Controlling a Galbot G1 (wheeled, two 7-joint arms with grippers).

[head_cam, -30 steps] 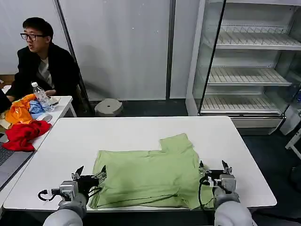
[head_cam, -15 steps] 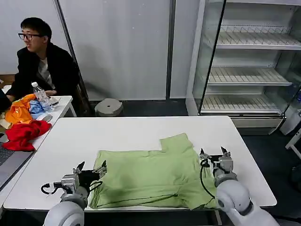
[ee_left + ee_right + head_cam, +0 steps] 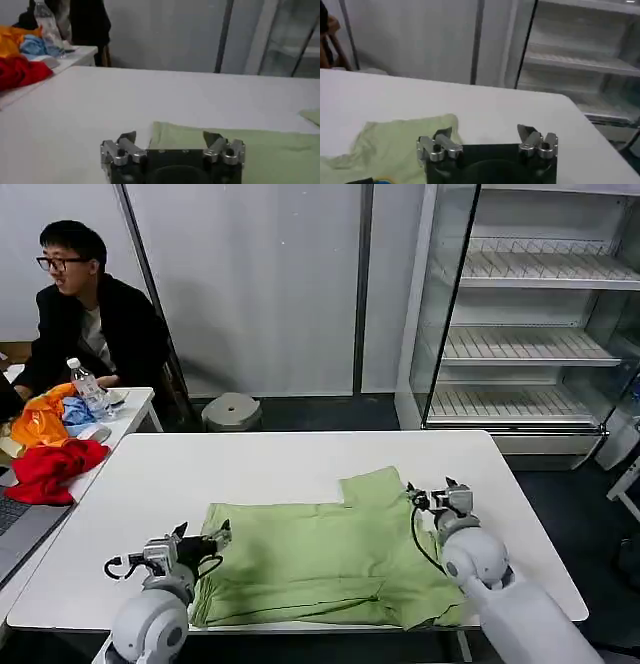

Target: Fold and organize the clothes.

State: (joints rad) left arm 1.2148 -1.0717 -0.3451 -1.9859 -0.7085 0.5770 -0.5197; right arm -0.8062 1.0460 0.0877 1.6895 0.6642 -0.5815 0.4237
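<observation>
Both arms have swung forward: right pincer (image 3: 432, 493) now sits beside the shirt's (image 3: 320, 549) upper-right sleeve, left pincer (image 3: 203, 537) at its left edge, both with jaws apart and holding nothing. Shirt lies half-folded, centre-bottom of the counter (image 3: 300, 459). Looks like the next fold's coming. Red cloth (image 3: 50, 469) far left, well clear.

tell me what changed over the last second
Both open grippers moved away from the robot along the green shirt's sides: the right gripper up to the sleeve, the left gripper slightly forward. Neither grasped anything. The shirt stayed flat on the table.
</observation>
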